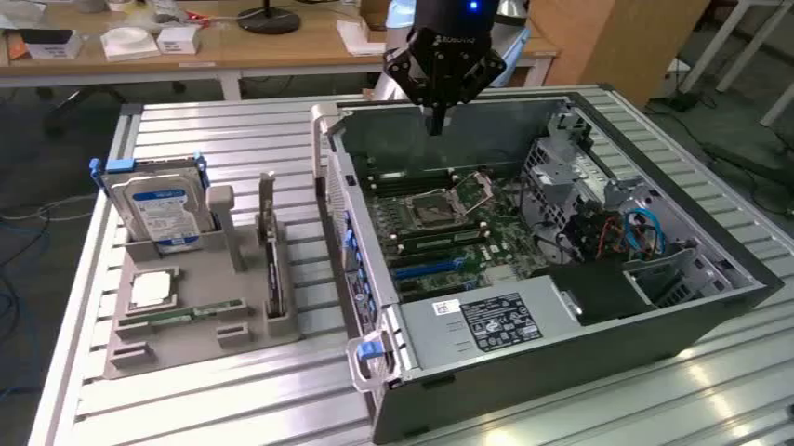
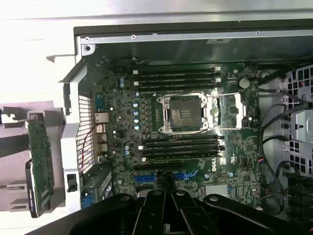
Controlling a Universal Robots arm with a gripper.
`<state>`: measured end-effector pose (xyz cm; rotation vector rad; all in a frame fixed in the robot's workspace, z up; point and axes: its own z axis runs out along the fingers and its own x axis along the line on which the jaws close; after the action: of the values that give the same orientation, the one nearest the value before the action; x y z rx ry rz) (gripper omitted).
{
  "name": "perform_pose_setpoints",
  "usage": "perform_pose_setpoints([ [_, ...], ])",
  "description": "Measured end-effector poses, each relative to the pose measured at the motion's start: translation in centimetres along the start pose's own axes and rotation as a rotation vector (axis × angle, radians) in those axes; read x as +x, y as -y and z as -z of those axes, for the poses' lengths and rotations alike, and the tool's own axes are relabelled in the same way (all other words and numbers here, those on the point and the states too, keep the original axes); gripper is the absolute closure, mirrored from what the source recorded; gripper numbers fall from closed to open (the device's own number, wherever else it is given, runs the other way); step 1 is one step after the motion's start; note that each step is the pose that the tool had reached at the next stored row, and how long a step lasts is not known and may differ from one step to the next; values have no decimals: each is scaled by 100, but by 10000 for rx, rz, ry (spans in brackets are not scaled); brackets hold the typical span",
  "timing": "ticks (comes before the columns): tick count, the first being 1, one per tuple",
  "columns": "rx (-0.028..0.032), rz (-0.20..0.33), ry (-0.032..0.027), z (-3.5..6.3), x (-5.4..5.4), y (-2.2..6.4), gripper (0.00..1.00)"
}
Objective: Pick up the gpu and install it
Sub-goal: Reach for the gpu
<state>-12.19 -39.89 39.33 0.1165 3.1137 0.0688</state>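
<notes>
The computer case [image 1: 583,381] is an open box of dark sheet metal lying on its side on a table [image 1: 223,130] of ribbed aluminium slats. Inside the case the green motherboard [image 1: 429,237] lies flat, with a square metal-framed processor socket [image 1: 437,212] at its middle and long black memory slots on either side of it. At the end of the case nearest the exterior camera sits a silvery rectangular power supply [image 1: 490,321] with a black label. Bundled cables and perforated metal cages fill the case's side toward the exterior view's right.

The black gripper [image 1: 434,125] hangs above the far wall of the case, over the motherboard. Its fingers are pressed together into a narrow point aimed downward. It grasps nothing and touches nothing.

The gpu [image 1: 271,269] is outside the case, just beside its wall toward the exterior view's left. It is a thin, flat, dark card standing on its long edge in a slot of a matte grey moulded rack [image 1: 186,339], with a pale metal piece at the end farther from the exterior camera. Farther from the case in the same rack, a silver hard drive [image 1: 155,209] with a blue label stands upright.
</notes>
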Motion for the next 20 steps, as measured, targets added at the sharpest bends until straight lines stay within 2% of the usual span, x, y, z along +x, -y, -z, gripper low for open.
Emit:
perform_pose_setpoints([
  [11,-1,-1,1,0,9,0,90],
  [20,-1,-1,0,2,97,7,90],
])
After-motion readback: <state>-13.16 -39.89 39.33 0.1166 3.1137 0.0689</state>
